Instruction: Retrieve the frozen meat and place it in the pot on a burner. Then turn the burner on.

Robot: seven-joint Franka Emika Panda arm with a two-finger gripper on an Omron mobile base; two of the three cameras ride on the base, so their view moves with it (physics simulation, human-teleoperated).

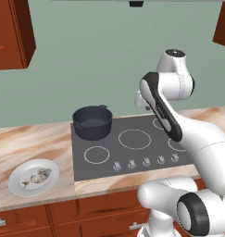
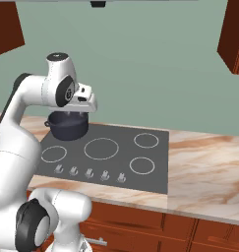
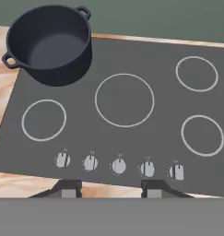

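The frozen meat (image 1: 38,176), a small grey-tan fish-shaped piece, lies on a round white plate (image 1: 17,185) on the counter left of the cooktop. The dark blue-grey pot (image 1: 92,122) stands empty on the back-left burner, also seen from above in the hand view as the pot (image 3: 51,44). My gripper (image 3: 109,189) hangs open and empty high above the cooktop's front edge, over the knob row. From the right base view the gripper (image 2: 74,114) is in front of the pot (image 2: 67,127), well off the surface. The plate is far to the gripper's left.
The black cooktop (image 1: 132,159) has several ringed burners, the large centre burner (image 3: 124,99) among them, and a row of knobs (image 3: 118,166) along its front. Marble counter (image 2: 209,167) extends to both sides. Wooden cabinets (image 1: 9,32) hang at the upper corners.
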